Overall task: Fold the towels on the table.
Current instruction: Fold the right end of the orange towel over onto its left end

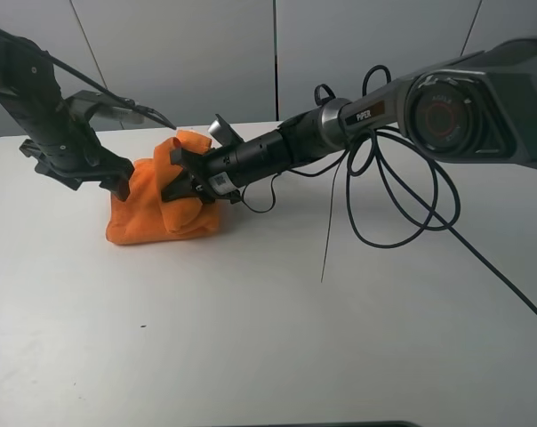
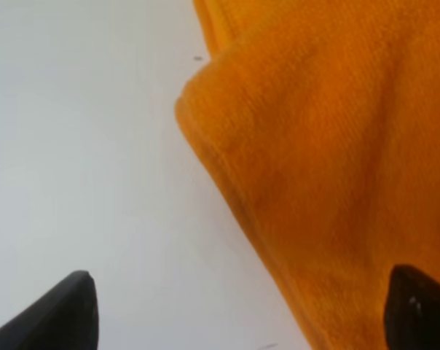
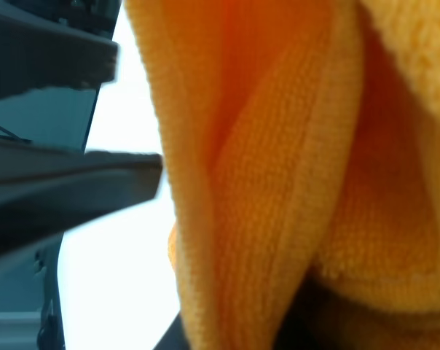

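Note:
The orange towel point(image 1: 166, 209) lies bunched in a heap on the white table point(image 1: 268, 338), left of the middle, with one part raised in a peak. My right gripper point(image 1: 183, 178) reaches across into the heap and is shut on a fold of the towel; in the right wrist view the towel point(image 3: 278, 182) fills most of the frame. My left gripper point(image 1: 117, 182) sits at the heap's left edge. In the left wrist view the left gripper point(image 2: 245, 313) is open, with one fingertip point(image 2: 71, 313) over bare table and the other at the towel point(image 2: 336, 160). The white label on my right gripper is visible.
Black cables point(image 1: 402, 205) from the right arm loop down over the table right of the middle. A thin dark wire point(image 1: 326, 240) hangs to the tabletop. A small dark speck point(image 1: 142, 326) lies on the table in front. The table's back edge runs just behind the towel.

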`<state>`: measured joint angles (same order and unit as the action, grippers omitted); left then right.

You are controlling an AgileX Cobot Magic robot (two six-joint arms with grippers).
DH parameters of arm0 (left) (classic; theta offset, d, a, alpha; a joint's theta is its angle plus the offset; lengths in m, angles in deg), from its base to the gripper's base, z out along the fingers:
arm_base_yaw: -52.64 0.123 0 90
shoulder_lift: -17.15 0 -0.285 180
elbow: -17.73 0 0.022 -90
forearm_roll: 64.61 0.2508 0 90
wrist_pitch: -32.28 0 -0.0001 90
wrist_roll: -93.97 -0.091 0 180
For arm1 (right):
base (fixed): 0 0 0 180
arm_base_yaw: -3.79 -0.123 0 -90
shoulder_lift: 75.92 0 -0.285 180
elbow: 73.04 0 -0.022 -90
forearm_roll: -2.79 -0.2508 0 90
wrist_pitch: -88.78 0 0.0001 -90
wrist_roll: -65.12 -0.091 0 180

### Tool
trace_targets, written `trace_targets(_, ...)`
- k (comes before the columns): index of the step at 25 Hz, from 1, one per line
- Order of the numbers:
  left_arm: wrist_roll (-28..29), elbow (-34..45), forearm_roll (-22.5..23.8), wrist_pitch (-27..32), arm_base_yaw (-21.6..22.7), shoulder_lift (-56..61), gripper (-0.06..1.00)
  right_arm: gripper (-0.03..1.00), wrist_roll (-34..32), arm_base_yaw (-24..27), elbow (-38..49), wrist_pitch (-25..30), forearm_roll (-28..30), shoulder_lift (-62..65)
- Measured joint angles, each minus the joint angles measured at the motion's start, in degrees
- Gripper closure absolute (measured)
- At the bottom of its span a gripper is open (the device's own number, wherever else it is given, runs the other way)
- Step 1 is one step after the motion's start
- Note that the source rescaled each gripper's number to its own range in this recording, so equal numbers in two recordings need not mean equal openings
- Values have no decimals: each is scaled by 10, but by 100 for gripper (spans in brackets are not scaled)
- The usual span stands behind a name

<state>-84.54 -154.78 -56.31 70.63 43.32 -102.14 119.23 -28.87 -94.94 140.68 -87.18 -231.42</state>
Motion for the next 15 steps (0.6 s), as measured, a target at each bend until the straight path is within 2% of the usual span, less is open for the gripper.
trace_targets(4,7,0,2,9,1,37,-5,91,0,0,0,0,2,0)
trace_targets(10,72,0,61,25,6,127,-6,91,0,0,0,0,8,0)
trace_targets(15,102,0,68,54,43,201,-6,91,0,0,-1,1,8,0)
